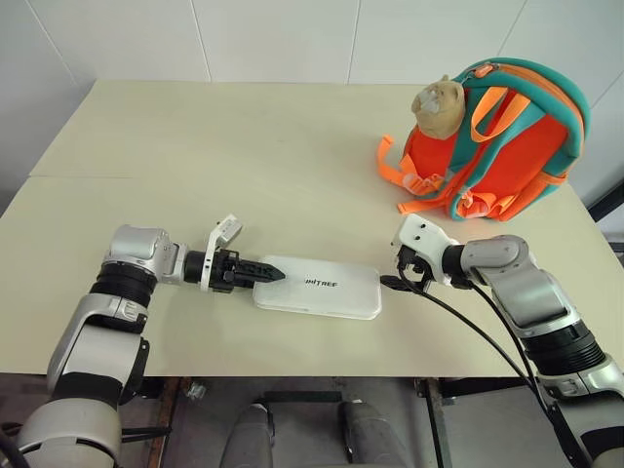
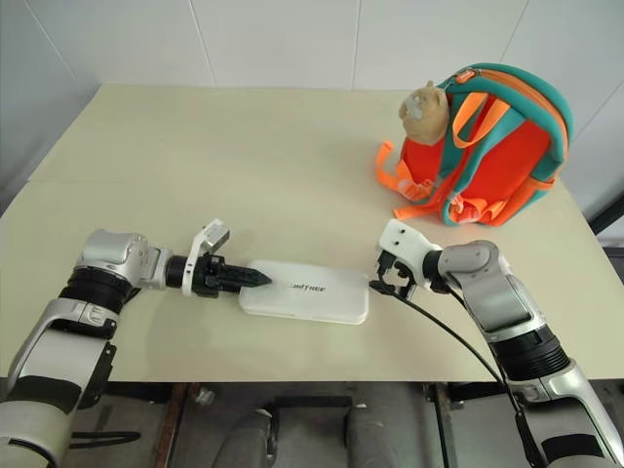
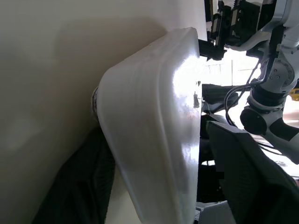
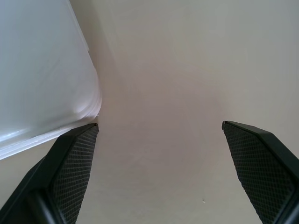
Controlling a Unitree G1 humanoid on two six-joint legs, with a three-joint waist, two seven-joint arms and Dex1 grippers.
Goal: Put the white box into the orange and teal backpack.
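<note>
the left gripper (image 1: 261,272) fingers are closing on the white box (image 1: 322,287) end; right gripper (image 1: 396,281) wide, should square onto the far end before lifting.

The white box (image 1: 318,287) looks like smooth hard plastic with a soft sheen, catching a bright glare along its rounded edge in the left wrist view. The bench (image 1: 244,166) has a matt, pale cream top, smooth and even. The orange and teal backpack (image 1: 507,141) is padded cloth with woven straps, and its bear (image 1: 438,105) is beige plush. The right gripper's fingers (image 4: 70,168) are black, matt, with a fine cross-hatched texture.
</note>
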